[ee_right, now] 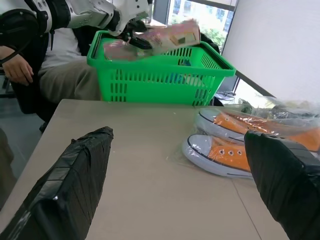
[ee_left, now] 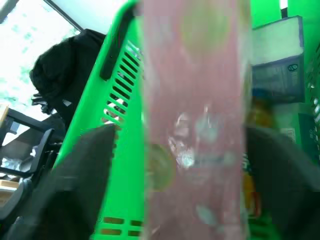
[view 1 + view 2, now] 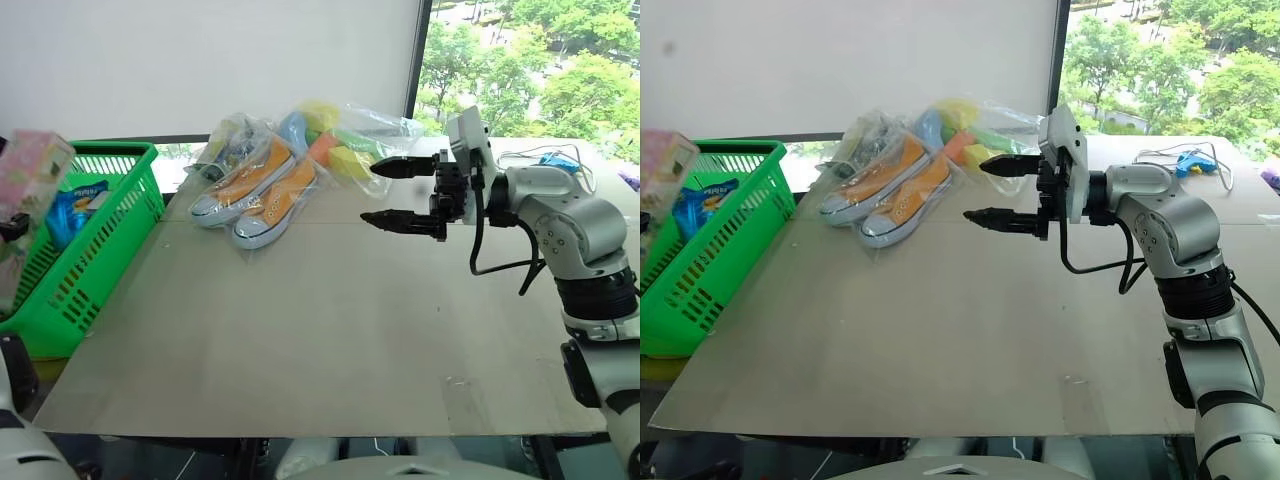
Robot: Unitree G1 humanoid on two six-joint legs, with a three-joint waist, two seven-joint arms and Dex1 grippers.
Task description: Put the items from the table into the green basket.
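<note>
My left gripper (image 2: 177, 132) hangs open over the green basket (image 3: 100, 250). The long pink floral box (image 2: 195, 125) is still between its fingers, and green shows between the box and one finger. From the right wrist view the box (image 1: 172, 36) tilts above the basket's rim (image 1: 160, 80). The bagged orange sneakers (image 3: 265, 185) lie on the table (image 3: 300, 330) at its far side. My right gripper (image 3: 367, 193) is open and empty above the table, just right of the sneakers and pointing at them.
A clear bag of yellow, green and blue things (image 3: 340, 140) lies behind the sneakers. The blue corded tool (image 3: 1195, 160) sits at the far right. Blue packets (image 3: 70, 210) lie in the basket. A seated person (image 1: 60, 75) is beyond the basket.
</note>
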